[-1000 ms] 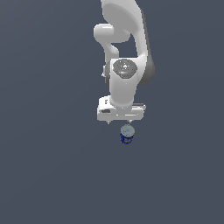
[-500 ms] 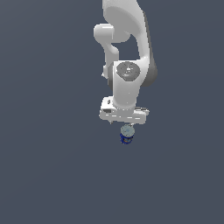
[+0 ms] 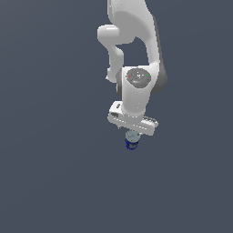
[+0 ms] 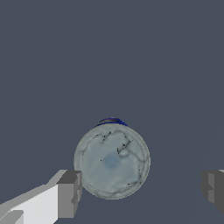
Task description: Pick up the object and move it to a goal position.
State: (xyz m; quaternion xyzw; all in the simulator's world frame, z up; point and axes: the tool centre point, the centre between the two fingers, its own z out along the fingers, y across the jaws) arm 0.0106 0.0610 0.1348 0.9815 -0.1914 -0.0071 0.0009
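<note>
The object is a small upright can (image 3: 132,140) with a dark blue body and a pale grey-silver round top, standing on the dark grey floor. In the wrist view the can (image 4: 112,161) fills the middle, seen from straight above, with a sliver of blue at its rim. My gripper (image 3: 132,137) hangs directly over the can, low enough that its hand hides part of the can in the exterior view. My gripper (image 4: 140,192) is open. One fingertip (image 4: 69,194) sits close beside the can; the other fingertip (image 4: 213,189) is well apart from it.
The white arm (image 3: 136,54) rises above the gripper toward the top of the exterior view. The flat dark grey floor (image 3: 54,173) surrounds the can.
My gripper has come down toward the can and now covers part of it in the exterior view. The can has not moved.
</note>
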